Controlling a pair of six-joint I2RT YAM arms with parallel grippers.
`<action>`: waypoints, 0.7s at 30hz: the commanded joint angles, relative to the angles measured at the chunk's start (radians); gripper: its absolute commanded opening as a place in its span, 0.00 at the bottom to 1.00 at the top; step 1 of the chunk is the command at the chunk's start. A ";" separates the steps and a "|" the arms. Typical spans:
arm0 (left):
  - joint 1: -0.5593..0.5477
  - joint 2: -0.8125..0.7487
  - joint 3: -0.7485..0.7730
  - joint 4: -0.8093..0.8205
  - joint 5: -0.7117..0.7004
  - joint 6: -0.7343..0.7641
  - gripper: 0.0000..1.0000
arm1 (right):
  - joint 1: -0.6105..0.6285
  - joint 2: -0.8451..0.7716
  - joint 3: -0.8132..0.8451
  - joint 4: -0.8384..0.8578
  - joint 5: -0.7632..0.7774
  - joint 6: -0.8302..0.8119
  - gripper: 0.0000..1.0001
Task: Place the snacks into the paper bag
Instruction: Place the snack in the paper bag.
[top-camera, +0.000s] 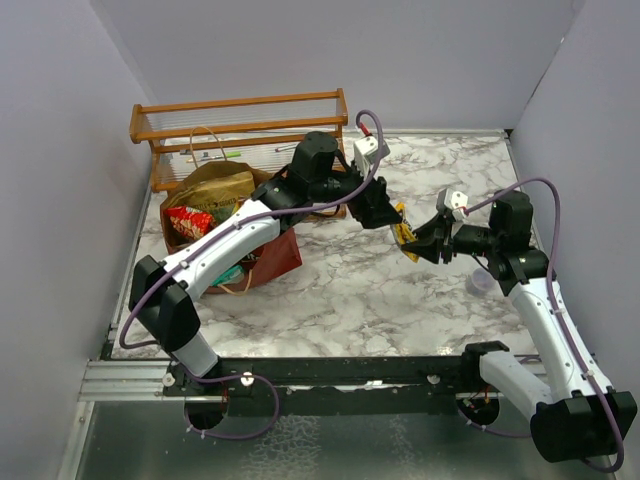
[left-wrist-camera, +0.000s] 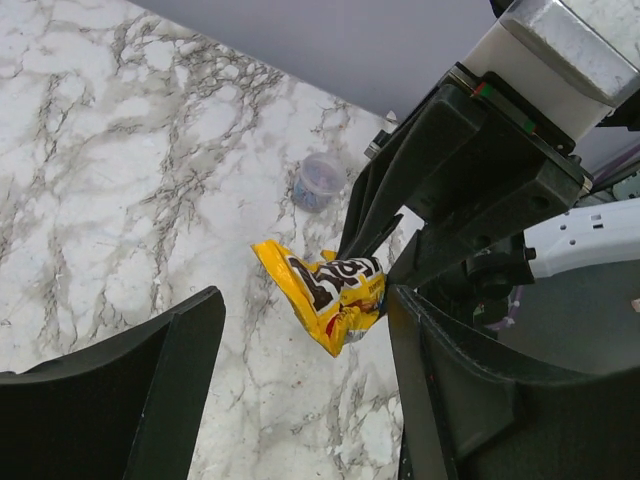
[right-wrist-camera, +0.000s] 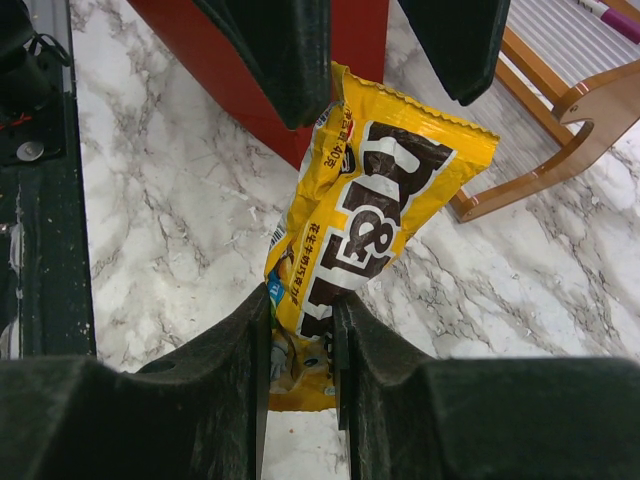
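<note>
My right hand (right-wrist-camera: 300, 310) pinches the lower end of a yellow packet (right-wrist-camera: 370, 200) and holds it upright in the air above the counter (top-camera: 340, 290), between my two arms. My left hand (left-wrist-camera: 300, 320) is open, its fingers (right-wrist-camera: 285, 60) standing either side of the packet's upper end. I see a gap on both sides, so as far as I can tell there is no contact yet. The bag (top-camera: 278, 258) sits well off to the left by the rack (top-camera: 240, 105), its mouth open, with other snacks (top-camera: 190, 222) already showing inside. A small cup (left-wrist-camera: 320, 180) stands on the counter near my right arm; it is no part of this.

This looks like a pass from right to left, since the bag lies on my left arm's side. To do it well I'd centre the left fingers on the free upper half, clear of the right fingers, so the hands don't clash. I'd close flat across the foil face, not on the crimped edge, which would likely slip. The right hand should let go only once the left has a firm pinch, or the packet drops to the counter. The foil looks light and crinkly, so a moderate squeeze should do. Then I'd carry it high enough to clear the bag's rim and handles, and release over the open mouth, not against the wall, which might tip the bag.
</note>
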 joint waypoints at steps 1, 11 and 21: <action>-0.007 0.026 0.038 0.031 -0.026 -0.056 0.66 | 0.005 0.000 -0.005 0.012 -0.036 -0.019 0.27; -0.013 0.041 0.009 0.049 0.000 -0.068 0.42 | 0.005 -0.002 -0.007 0.017 -0.026 -0.017 0.26; -0.013 -0.010 -0.022 0.051 0.003 0.011 0.00 | 0.005 -0.004 -0.010 0.029 0.009 -0.013 0.34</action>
